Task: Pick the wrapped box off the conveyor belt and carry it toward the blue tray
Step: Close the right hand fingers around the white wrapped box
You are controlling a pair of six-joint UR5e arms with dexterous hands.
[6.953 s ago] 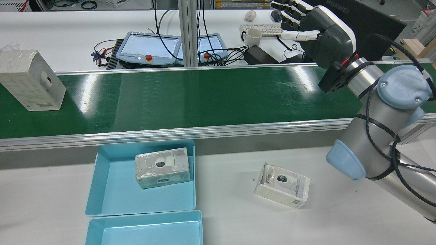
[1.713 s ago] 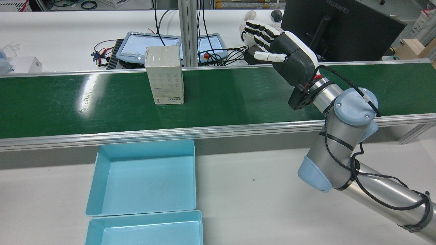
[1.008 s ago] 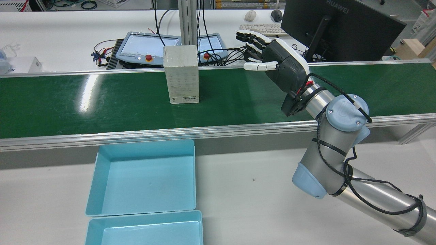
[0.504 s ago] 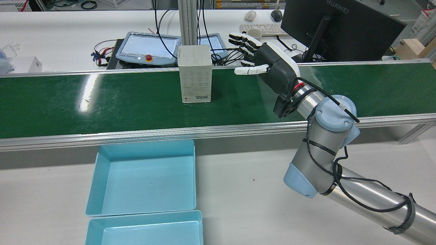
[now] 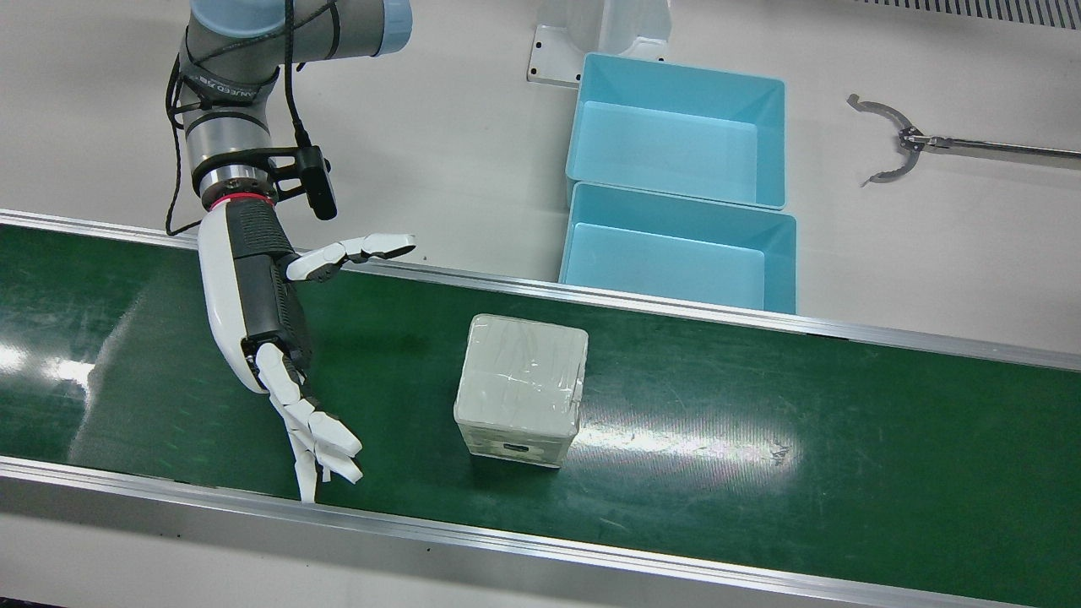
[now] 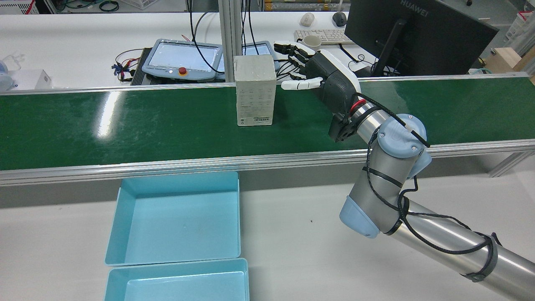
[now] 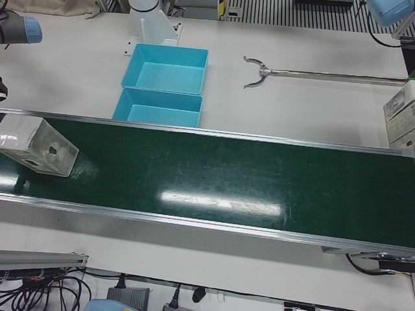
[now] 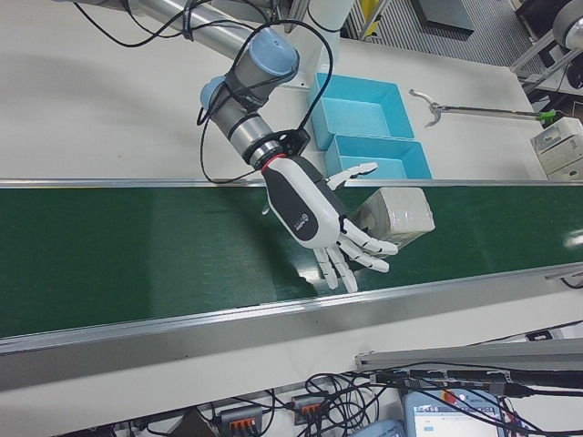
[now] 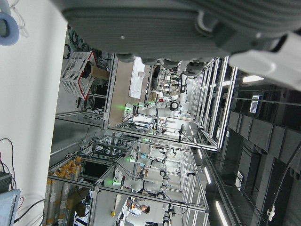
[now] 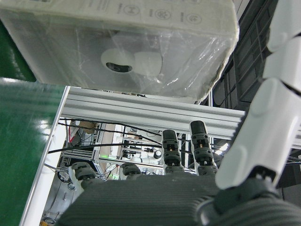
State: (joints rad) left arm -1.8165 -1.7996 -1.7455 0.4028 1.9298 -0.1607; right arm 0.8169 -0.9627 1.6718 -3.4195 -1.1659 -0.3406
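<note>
The wrapped box stands upright on the green conveyor belt, a white carton in clear film. It also shows in the front view and fills the top of the right hand view. My right hand is open over the belt just right of the box in the rear view, palm facing it, fingers spread, with a small gap left. The blue tray lies on the table in front of the belt, with a second tray beside it. My left hand shows its palm underside, fingertips and thumb.
Aluminium rails edge the belt on both sides. Behind the belt stand teach pendants, a monitor and a keyboard. A long grabber tool lies on the table beyond the trays. Stacked cartons sit at the belt's far end.
The box has ridden the belt rightward in the rear view. My right hand has come down and leftward to meet it, so the gap between them has nearly closed.
</note>
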